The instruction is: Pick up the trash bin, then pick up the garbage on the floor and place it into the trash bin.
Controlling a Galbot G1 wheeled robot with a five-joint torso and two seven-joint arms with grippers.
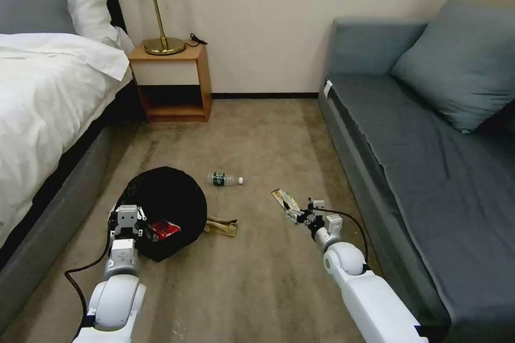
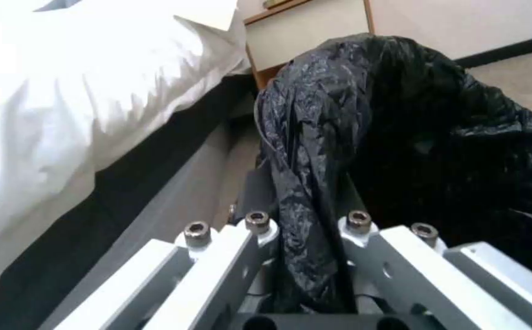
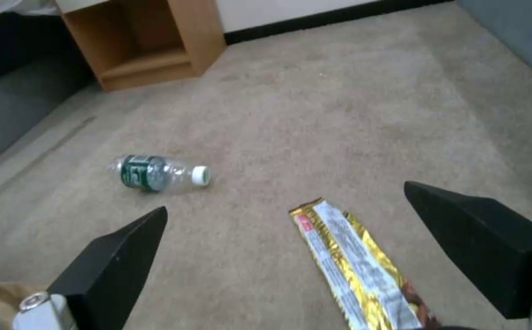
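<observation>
The trash bin [image 1: 166,201], lined with a crinkly black bag [image 2: 400,128], is held up off the carpet beside the bed. My left gripper [image 1: 129,221] is shut on its near rim, the bag [image 2: 309,215] pinched between the fingers. A crushed red-and-white carton [image 1: 163,231] lies inside the bin. A crumpled brown paper bag [image 1: 222,226] rests just right of the bin, and a clear bottle [image 1: 225,178] [image 3: 156,173] with a green label lies farther off. My right gripper [image 1: 301,213] [image 3: 285,198] hangs open just above the gold snack wrapper [image 1: 284,199] [image 3: 351,261].
The bed [image 1: 43,107] runs along the left and a grey sofa [image 1: 418,161] along the right. A wooden nightstand [image 1: 171,83] with a brass lamp [image 1: 161,37] stands against the far wall. Open carpet [image 1: 257,134] lies between them.
</observation>
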